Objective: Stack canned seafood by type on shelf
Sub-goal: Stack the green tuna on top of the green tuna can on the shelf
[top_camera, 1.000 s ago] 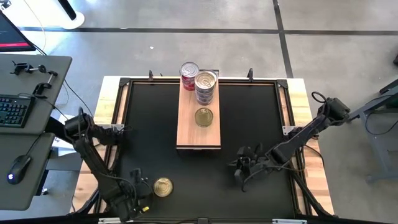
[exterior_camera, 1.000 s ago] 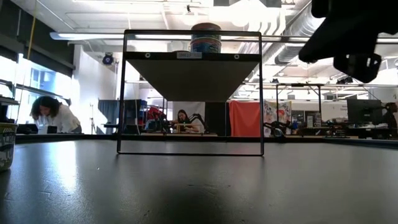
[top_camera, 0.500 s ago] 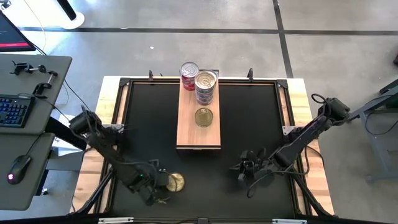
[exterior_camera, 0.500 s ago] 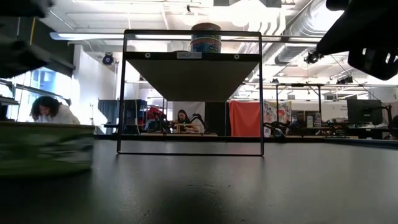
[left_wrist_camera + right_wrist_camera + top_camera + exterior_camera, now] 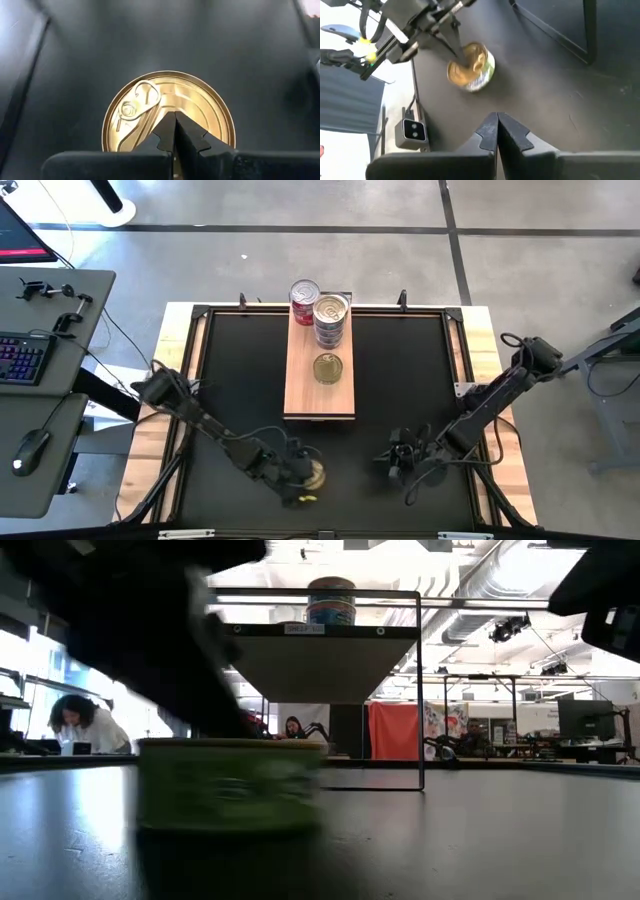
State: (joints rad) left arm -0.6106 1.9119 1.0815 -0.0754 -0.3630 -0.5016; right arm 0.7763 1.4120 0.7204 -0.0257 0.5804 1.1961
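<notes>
Since a second ago the left pincer (image 5: 303, 477) has swept across the near edge of the mat from the left corner toward the middle, and the gold-lidded tin (image 5: 313, 473) has travelled with it, so the tin now lies closer to the shelf (image 5: 320, 395) but is not yet on it.

From above, that tin sits right against the left pincer's tip, with the shelf well beyond it. On the shelf stand a red-labelled tin (image 5: 304, 301), a stack of silver tins (image 5: 331, 319) just beside it, and a single gold tin (image 5: 328, 368) nearer the pincer. The right pincer (image 5: 398, 460) waits off to the tin's other side, apart from it.

At table height the tin (image 5: 228, 785) fills the foreground, blurred, with the dark arm above it; the shelf stands beyond.

Through the left wrist the two fingers (image 5: 162, 134) press together over the tin's lid (image 5: 200, 112), clenched on nothing, so the tin looks pushed rather than carried.

Through the right wrist its own fingers (image 5: 490, 131) are also clenched empty, and the tin (image 5: 472, 69) shows farther off under the left arm. My guess: a proper grasp is yet to come before stacking on the matching gold tin.
</notes>
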